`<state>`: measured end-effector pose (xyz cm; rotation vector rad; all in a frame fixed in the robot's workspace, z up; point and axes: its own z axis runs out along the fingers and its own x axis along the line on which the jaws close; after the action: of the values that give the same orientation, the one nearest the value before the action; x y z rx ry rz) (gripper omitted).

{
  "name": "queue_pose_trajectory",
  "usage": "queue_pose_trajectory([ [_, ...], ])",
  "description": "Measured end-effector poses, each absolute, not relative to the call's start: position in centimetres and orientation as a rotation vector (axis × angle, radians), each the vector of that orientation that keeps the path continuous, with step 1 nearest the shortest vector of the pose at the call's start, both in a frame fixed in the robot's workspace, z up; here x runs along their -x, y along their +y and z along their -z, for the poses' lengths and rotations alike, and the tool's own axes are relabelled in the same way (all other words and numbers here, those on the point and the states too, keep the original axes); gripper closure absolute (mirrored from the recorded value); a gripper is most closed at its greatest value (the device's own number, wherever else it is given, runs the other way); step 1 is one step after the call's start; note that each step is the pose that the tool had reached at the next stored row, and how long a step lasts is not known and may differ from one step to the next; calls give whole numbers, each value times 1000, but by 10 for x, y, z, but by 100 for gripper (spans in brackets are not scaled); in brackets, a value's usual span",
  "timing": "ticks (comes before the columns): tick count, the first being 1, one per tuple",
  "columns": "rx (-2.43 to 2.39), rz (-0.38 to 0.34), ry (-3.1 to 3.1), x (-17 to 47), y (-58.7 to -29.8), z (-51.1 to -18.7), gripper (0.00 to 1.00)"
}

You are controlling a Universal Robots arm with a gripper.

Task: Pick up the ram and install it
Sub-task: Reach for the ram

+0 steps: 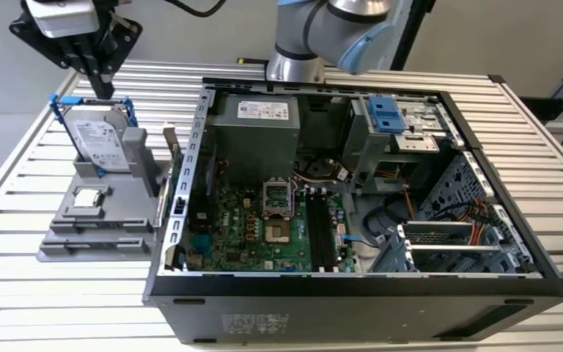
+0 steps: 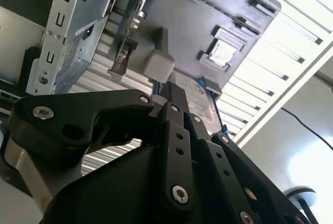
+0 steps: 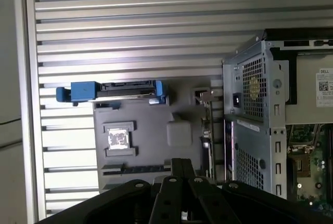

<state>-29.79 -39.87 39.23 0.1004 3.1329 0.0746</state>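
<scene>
One pair of fingers (image 1: 100,84), pressed together and empty, we log above the hard drive (image 1: 99,139). Beside them, toward the computer case (image 1: 262,293), an expansion card stands on edge, long axis along the case wall.

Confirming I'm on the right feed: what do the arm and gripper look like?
The arm is silver-grey tube with pale blue joint caps. A black cable loops by it. The gripper is matt black, built of jointed links with silver screw heads.
</scene>
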Motion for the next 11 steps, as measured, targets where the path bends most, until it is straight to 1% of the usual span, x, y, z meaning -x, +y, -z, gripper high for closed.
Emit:
queue_pose_trajectory([
  [11,-95,-75,3133,329,-399,-392,100],
])
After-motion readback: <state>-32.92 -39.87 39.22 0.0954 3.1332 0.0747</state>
